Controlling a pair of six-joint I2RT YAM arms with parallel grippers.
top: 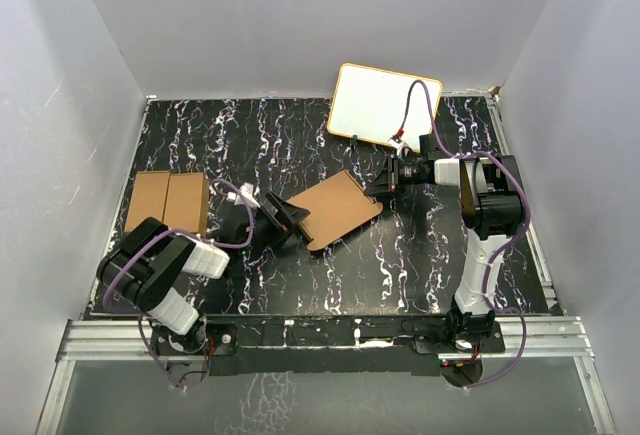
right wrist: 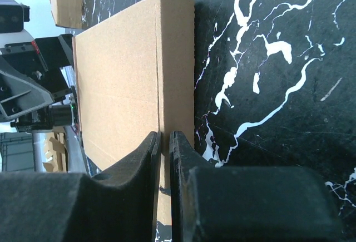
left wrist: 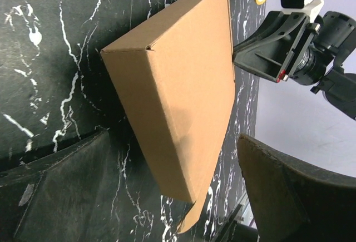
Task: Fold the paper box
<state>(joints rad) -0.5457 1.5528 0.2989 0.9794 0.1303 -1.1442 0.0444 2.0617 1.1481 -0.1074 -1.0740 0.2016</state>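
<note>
Obs., left to right, all places taken from the twin cartons (top: 168,202).

1. You have the left gripper (top: 283,219) just right of the twin cartons. Its jaws are spread wide with the near end of the paper box between them. The left arm (top: 150,275) is folded low, forearm reaching rightward, wrist aimed at the box.

2. The paper box (top: 335,210) lies further right, apart from the cartons, and is already a slim carton. Its long axis runs on away from the cartons, slanting a little toward the back (so one end faces your left gripper, the other your right). In the left wrist view its near end sits between the open fingers (left wrist: 55,192), near but not touching.

3. The right gripper (right wrist: 165,139) is farthest right of the cartons. Its jaws are pinched together on the box's edge, at the crease between the broad face and the narrow wall. The right arm (top: 480,245) stands upright, wrist bent level and turned back toward the cartons.

Judgement: the right side anchors and the left is free. Your next move likely turns on driving the left jaws straight ahead along that long axis.
</note>
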